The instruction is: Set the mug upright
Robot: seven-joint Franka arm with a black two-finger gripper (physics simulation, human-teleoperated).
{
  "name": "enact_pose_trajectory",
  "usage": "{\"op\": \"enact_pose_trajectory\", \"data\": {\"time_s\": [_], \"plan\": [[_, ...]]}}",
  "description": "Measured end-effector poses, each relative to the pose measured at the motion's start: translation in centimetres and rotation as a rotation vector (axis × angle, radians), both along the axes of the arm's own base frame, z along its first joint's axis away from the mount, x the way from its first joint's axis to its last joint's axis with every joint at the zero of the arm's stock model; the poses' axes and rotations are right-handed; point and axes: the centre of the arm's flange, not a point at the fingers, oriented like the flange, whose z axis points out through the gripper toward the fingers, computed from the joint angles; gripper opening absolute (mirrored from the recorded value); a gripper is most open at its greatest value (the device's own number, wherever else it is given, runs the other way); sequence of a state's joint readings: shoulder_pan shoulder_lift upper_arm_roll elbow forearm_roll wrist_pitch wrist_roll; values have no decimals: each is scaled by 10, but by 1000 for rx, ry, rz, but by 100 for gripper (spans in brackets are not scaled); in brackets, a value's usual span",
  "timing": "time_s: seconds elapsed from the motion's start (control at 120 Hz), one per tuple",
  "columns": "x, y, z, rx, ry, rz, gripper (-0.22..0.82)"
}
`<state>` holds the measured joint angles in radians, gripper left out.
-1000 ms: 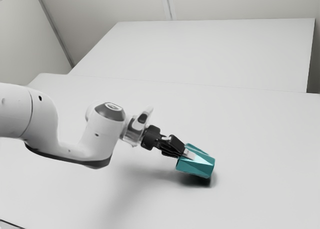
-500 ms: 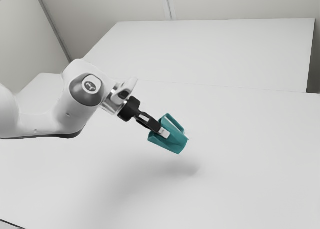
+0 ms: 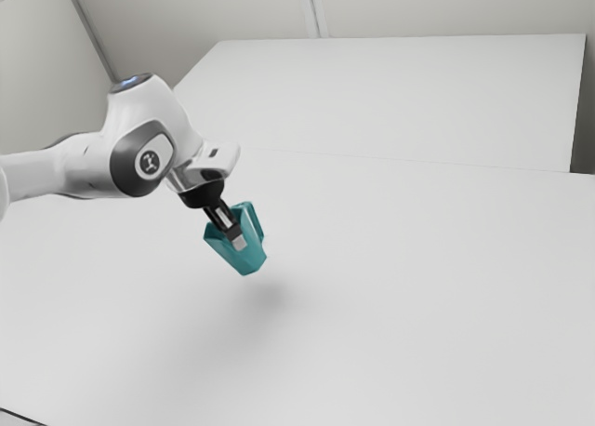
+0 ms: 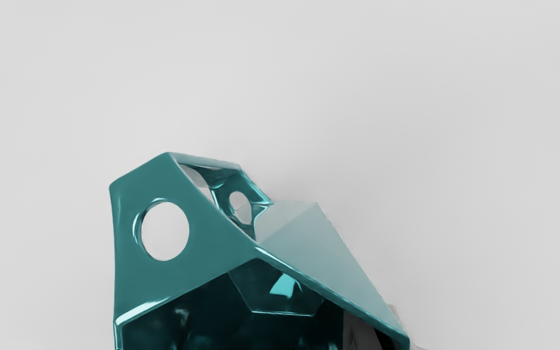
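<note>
Nearest to you, the gripper (image 3: 239, 243) has its fingers pinched on the mug (image 3: 247, 255), apparently across the wall beside its mouth (image 4: 212, 316), so you can count the grasp as made. The mug hangs in the air on the arm's side of the table, leaning, with its mouth up toward the hand and its base (image 3: 249, 270) lowest, toward the exterior view's right. You look to be past the middle of the job: grasp and lift are done, and much of the turning seems done too, but the mug isn't plumb. Below the mug, apart from it, a soft shadow (image 3: 263, 298) lies on the table (image 3: 418, 314), so the lowering and the release are left to you. I'd have you take out the remaining lean first, then bring the base down flat before you let go; set down at this slant, the mug could rock or tip. Well beyond the mug, a pale raised surface (image 3: 390, 96) stands clear of your work.
</note>
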<state>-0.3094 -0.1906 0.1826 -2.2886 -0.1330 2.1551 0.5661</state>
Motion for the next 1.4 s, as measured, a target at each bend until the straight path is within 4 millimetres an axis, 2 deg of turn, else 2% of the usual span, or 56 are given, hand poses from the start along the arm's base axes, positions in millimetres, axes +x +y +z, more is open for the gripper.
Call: {"op": "enact_pose_trajectory", "data": {"time_s": [0.183,0.383,0.55,0.867,1.4], "plan": [[2,8,-13,107,6,21,-18],[8,8,-31,148,13,59,-18],[14,8,-37,178,-5,76,-18],[23,7,-58,202,-2,112,-18],[27,9,-80,204,17,160,-18]]}}
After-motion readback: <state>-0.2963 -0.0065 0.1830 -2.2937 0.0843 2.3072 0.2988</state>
